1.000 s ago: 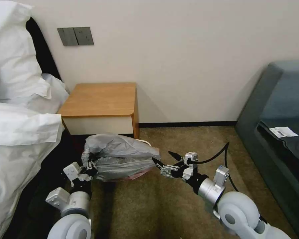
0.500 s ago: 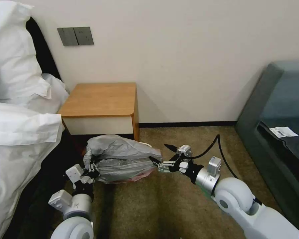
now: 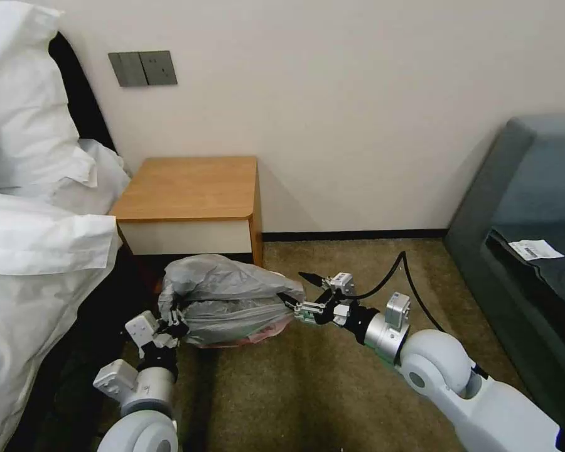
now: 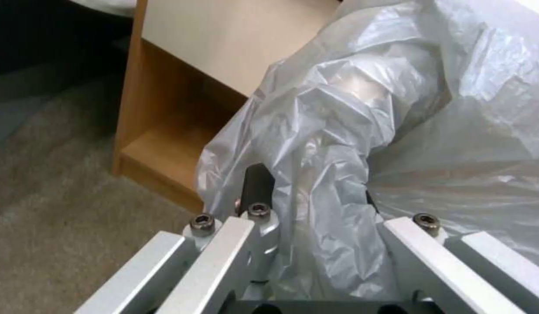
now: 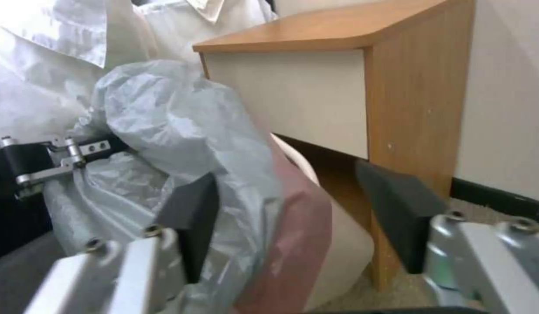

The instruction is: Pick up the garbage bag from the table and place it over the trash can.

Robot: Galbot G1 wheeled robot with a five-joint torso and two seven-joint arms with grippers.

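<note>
Crowding the table, the garbage bag sits pinched in left jaws, right jaws agape

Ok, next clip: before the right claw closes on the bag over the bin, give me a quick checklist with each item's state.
1. Left claw shut on the garbage bag: ok; plastic is bunched between its fingers in the left wrist view.
2. Right claw open at the bag's other end: ok, jaws spread.
3. Plastic inside the right claw's gap: ok; one finger lies against the bag and the plastic bulges into the gap.
4. Bag off the table: ok.
5. Bag lying over the trash can: ok.
6. Bag mouth pulled down around the rim: cannot tell, the plastic hides it.
</note>
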